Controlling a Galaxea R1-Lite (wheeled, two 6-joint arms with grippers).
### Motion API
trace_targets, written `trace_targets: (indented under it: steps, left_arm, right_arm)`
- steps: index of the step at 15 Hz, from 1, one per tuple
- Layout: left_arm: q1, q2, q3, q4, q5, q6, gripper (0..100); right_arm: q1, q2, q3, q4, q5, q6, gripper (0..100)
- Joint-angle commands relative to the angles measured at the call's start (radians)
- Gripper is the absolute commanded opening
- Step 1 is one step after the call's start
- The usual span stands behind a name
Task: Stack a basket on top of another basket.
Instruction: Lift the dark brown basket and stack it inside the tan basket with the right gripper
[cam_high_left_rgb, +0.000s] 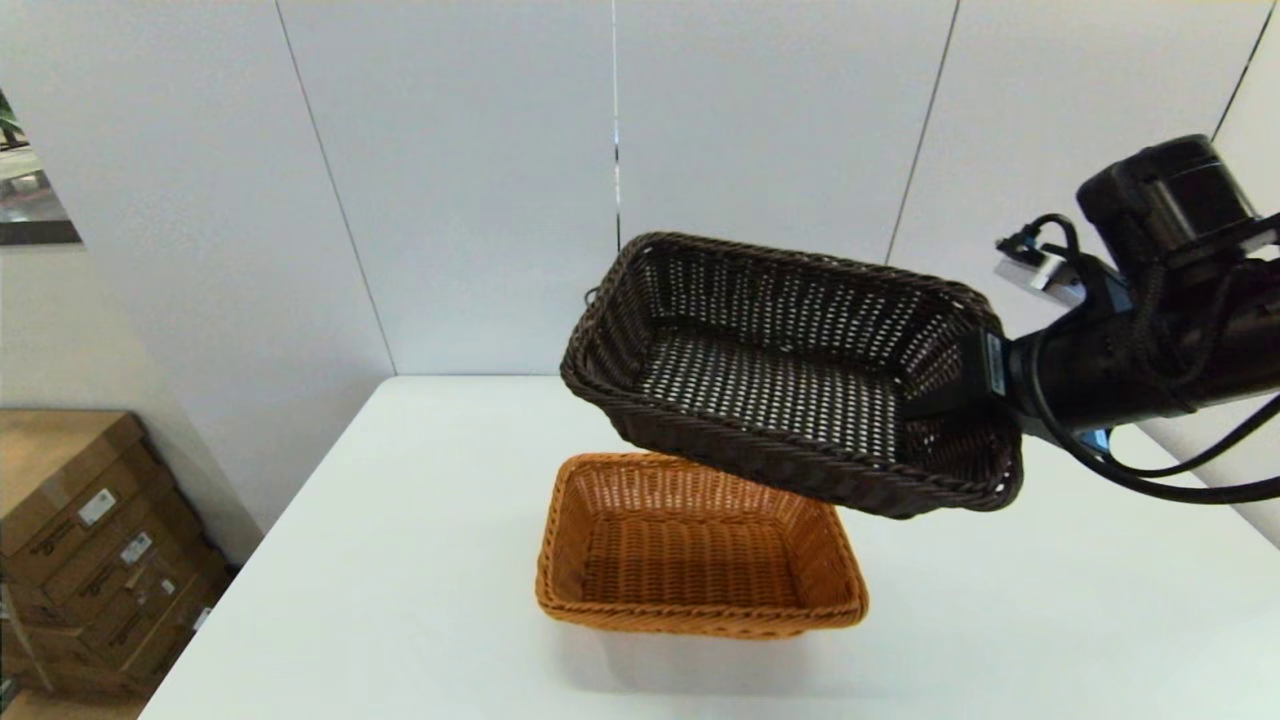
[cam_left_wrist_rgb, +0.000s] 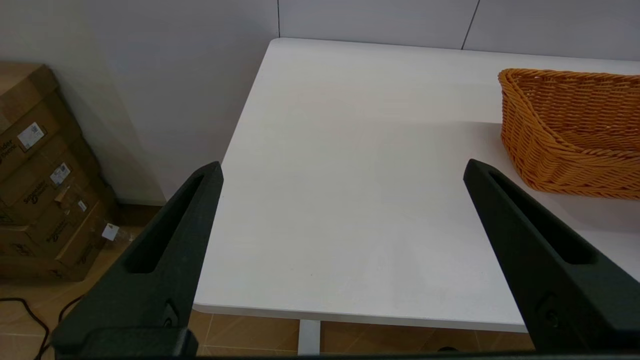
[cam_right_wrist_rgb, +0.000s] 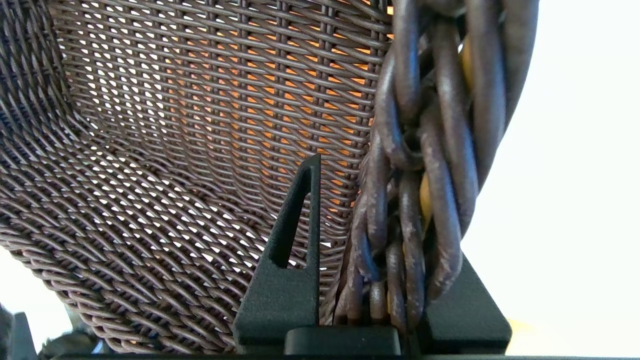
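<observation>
The right gripper (cam_high_left_rgb: 985, 385) reaches in from three o'clock in the head view, its jaws clamped on the braided rim at the short right-hand end of the dark brown wicker basket (cam_high_left_rgb: 790, 370). The right wrist view shows the grip closely: one black finger (cam_right_wrist_rgb: 295, 250) lies against the inner open-weave wall, while the thick braided rim (cam_right_wrist_rgb: 430, 165) runs between the jaws, and orange shows through the holes of the weave. The dark brown wicker basket hangs in the air, well clear of the white table (cam_high_left_rgb: 400, 580), tilted so that its open side faces the head camera and its far-left corner sits higher than the gripped end. Below it, toward seven o'clock from its centre, the orange-tan wicker basket (cam_high_left_rgb: 700, 545) rests upright on the table; the dark basket's near edge overlaps the orange-tan basket's far-right corner in the head view, but the two are apart. The left gripper (cam_left_wrist_rgb: 342, 172) shows only in the left wrist view, held over the table's left part with its jaws wide apart and nothing between them; the orange-tan basket lies just beyond its right finger (cam_left_wrist_rgb: 540, 250). Stacked cardboard boxes (cam_high_left_rgb: 90, 550) stand on the floor beyond the table's left edge, at eight o'clock in the head view, against a pale panelled wall (cam_high_left_rgb: 450, 180).
</observation>
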Motion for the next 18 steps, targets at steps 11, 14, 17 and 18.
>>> trace_targets:
  steps: [11, 14, 17, 18]
  left_arm:
    - [0.002, 0.0, 0.0, 0.001, 0.001, -0.001, 100]
    - [0.0, 0.0, 0.0, 0.001, 0.001, -0.001, 100]
    - [0.002, 0.0, 0.0, 0.001, 0.001, -0.001, 100]
    - [0.0, 0.0, 0.0, 0.001, 0.001, -0.001, 100]
  right_arm:
    - [0.149, 0.294, -0.097, 0.054, 0.0, -0.154, 0]
    - [0.141, 0.328, -0.129, 0.054, 0.003, -0.151, 0]
    - [0.139, 0.354, -0.151, 0.056, 0.009, -0.151, 0]
    - [0.136, 0.364, -0.158, 0.057, 0.012, -0.149, 0]
